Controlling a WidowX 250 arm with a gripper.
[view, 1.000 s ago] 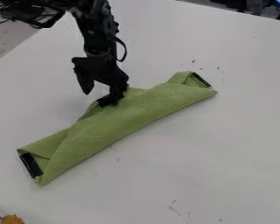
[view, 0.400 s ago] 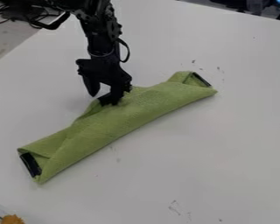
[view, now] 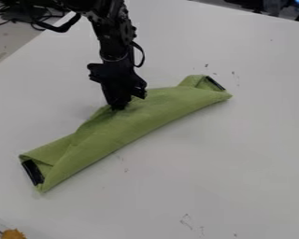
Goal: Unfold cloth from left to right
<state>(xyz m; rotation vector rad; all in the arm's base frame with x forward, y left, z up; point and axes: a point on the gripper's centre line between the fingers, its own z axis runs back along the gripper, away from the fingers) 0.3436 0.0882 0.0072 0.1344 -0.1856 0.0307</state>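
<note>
One hand [view: 119, 107] is pinching the upper edge of one green cloth [view: 124, 123], which is lying slantwise from lower left to upper right; two black strips [view: 33, 172] are showing at its ends.

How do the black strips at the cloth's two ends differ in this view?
The lower-left strip looks broad, while the upper-right strip looks thin. The lower-left strip runs steeply down the view; the upper-right strip lies at a shallower slant. Both are black, both slope down to the right, and each sits at an end of the folded green cloth.
</note>
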